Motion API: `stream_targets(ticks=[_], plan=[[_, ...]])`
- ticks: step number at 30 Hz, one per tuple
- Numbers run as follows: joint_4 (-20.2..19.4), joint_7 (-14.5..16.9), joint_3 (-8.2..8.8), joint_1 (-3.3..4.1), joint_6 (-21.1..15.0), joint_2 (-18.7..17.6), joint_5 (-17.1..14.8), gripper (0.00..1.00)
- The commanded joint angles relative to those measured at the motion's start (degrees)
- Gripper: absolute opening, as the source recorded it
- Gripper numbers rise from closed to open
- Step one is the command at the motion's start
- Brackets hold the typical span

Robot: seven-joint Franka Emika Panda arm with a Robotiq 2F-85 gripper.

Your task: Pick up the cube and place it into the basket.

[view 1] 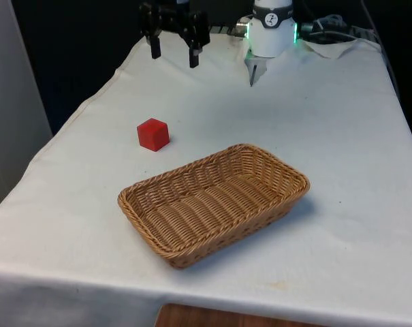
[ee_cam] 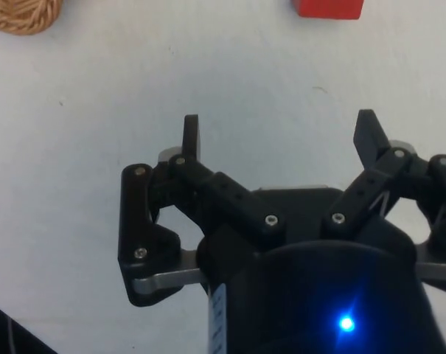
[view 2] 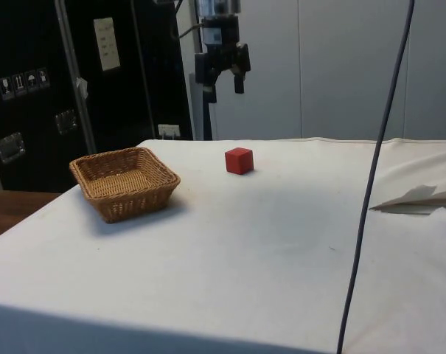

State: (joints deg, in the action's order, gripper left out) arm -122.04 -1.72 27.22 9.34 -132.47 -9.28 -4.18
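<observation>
One cube, one basket.

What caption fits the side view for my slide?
Open gripper hangs high above the table, red cube on the cloth below, empty wicker basket apart from it.

**Robot Body: Appearance**

The gripper was black, with two slim fingers on linked bars fastened by small silver screws. A bare metal plate ran beneath its housing. The arm base, at the front view's upper centre, was white with a green-lit ring.
</observation>
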Motion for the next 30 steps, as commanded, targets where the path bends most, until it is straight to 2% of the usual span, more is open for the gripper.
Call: stream_targets(ticks=[1, 4, 5, 6, 10, 11, 14, 15, 16, 22, 24, 25, 30], plan=[[-0.17, 0.92, -0.11, -0.34, -0.8, -0.29, -1.09, 1.0], [-0.11, 2.29, 0.4, -0.4, -1.38, -1.09, -2.35, 1.0], [-0.06, 1.78, 0.69, -0.11, -1.03, -1.09, -1.55, 1.0], [-0.11, 2.69, 0.46, -0.4, -1.6, -1.26, -2.64, 1.0], [-0.23, 4.58, 0.69, -0.46, -2.52, -2.12, -4.13, 1.0], [-0.23, 5.84, 0.74, -0.52, -3.04, -2.64, -4.98, 1.0], [-0.29, 7.51, 0.8, -0.34, -3.9, -3.44, -5.79, 1.0], [-0.06, 6.65, 1.15, -0.23, -3.09, -3.38, -5.04, 1.0], [-0.29, 8.02, 0.8, -0.34, -4.24, -3.67, -6.02, 1.0], [-0.69, 12.03, 0.69, -0.4, -5.79, -5.04, -7.56, 1.0], [-0.46, 11.75, 1.15, -0.17, -5.16, -5.27, -6.99, 1.0], [-0.69, 12.89, 0.86, -0.4, -6.07, -5.56, -7.79, 1.0], [-0.57, 13.35, 1.38, -0.23, -7.22, -6.99, -6.99, 1.0]])
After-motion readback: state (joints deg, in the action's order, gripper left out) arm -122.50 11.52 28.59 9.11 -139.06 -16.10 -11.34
